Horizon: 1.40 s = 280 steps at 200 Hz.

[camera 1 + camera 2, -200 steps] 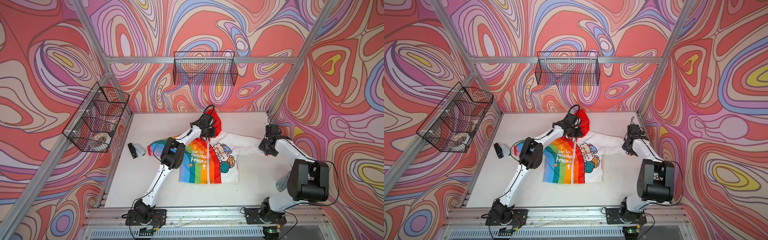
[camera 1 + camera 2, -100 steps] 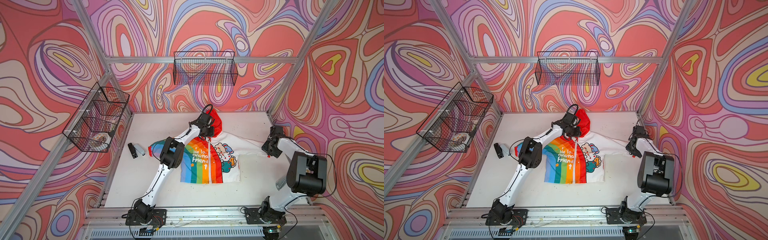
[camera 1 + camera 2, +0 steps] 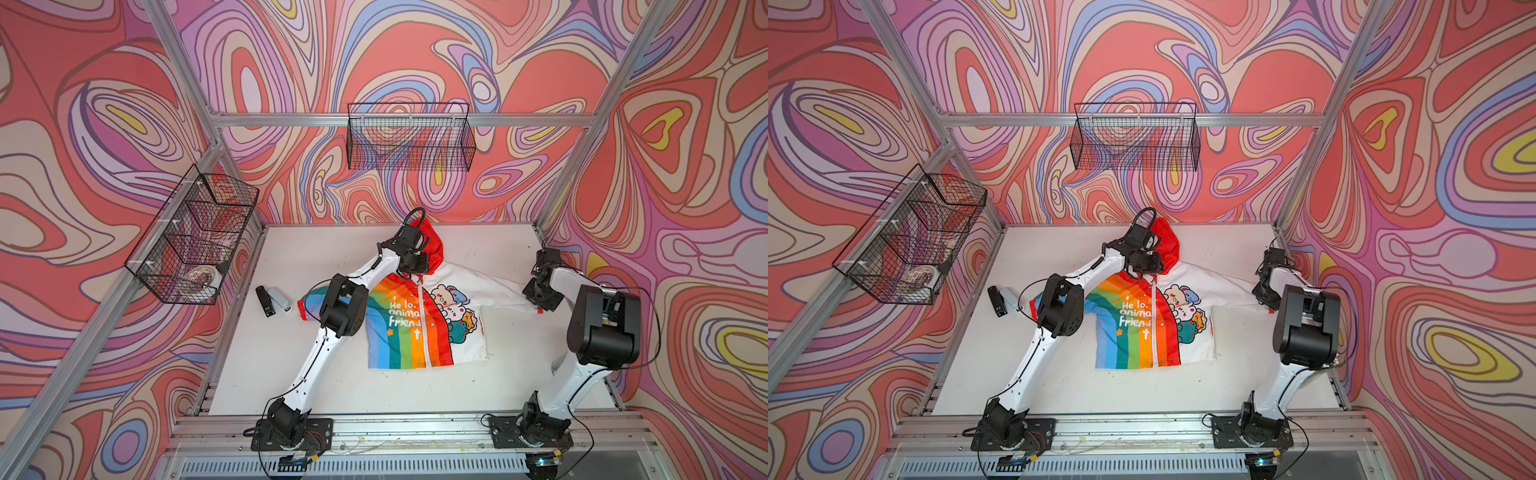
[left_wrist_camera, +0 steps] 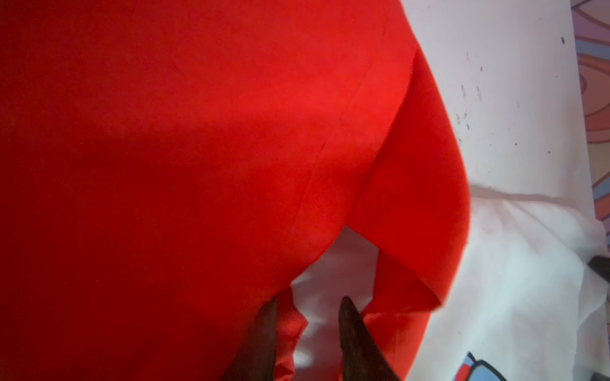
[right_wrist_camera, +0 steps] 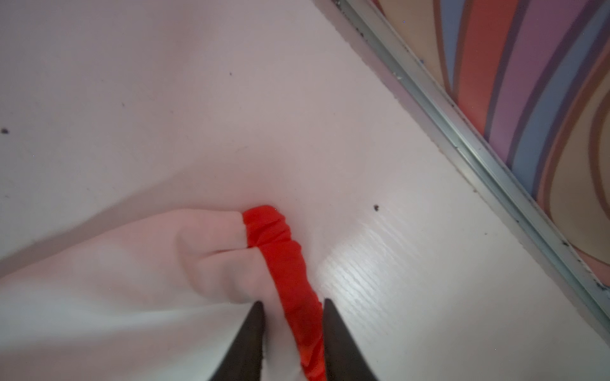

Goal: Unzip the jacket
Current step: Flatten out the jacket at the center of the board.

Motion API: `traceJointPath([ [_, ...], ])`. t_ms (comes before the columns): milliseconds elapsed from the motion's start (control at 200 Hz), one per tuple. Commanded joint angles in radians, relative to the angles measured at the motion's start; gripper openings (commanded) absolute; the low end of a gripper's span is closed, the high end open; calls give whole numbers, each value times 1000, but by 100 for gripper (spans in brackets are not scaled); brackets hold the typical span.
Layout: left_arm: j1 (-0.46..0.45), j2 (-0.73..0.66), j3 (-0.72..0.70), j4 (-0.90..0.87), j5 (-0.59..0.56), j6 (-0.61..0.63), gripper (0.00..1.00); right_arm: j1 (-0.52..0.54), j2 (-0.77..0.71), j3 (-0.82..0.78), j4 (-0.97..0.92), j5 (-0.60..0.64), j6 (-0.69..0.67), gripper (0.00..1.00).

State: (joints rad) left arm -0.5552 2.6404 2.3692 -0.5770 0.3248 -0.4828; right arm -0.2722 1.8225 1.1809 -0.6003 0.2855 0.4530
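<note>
Overhead, we see the jacket [image 3: 419, 328] flat at the middle of the bench [image 3: 415, 395]; only wrist views show us the left tool [image 4: 310, 298] parted at its red hood [image 4: 198, 165], the right tool [image 5: 293, 301] parted astride its cuff [image 5: 280, 250].

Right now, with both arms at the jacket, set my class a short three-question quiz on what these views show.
1. True or false: the jacket lies front-up on the table.
2. What sits between the right gripper fingers? A) the red cuff B) a sock C) a button
3. Fill in: the hood by the left gripper is coloured ____.
Key: 1 true; 2 A; 3 red.
</note>
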Motion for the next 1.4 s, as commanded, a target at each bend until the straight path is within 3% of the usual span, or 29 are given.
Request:
traceJointPath([
  [0,9,15,79,-102,36,6,51,-2,-108,3,1,69,-4,63],
  [80,9,-8,128,-109,40,10,59,13,-169,-5,5,81,-9,76],
  [160,9,-22,199,-125,41,16,66,31,-245,-34,44,38,-10,81],
  [270,9,-61,254,-142,46,24,70,85,-356,-112,152,-133,-11,82],
  [401,2,-183,194,-160,-16,72,68,187,-447,-253,393,-407,10,78],
  [776,27,-851,-746,154,-285,53,56,563,-354,-266,554,-550,11,69],
  [986,141,-1086,-1154,213,-352,-38,43,626,-243,-231,500,-517,25,45],
  [1197,306,-1144,-1369,245,-359,-106,29,631,-220,-249,425,-491,55,32],
  [1397,363,-1046,-1348,225,-429,-62,23,664,-218,-274,380,-519,58,24],
])
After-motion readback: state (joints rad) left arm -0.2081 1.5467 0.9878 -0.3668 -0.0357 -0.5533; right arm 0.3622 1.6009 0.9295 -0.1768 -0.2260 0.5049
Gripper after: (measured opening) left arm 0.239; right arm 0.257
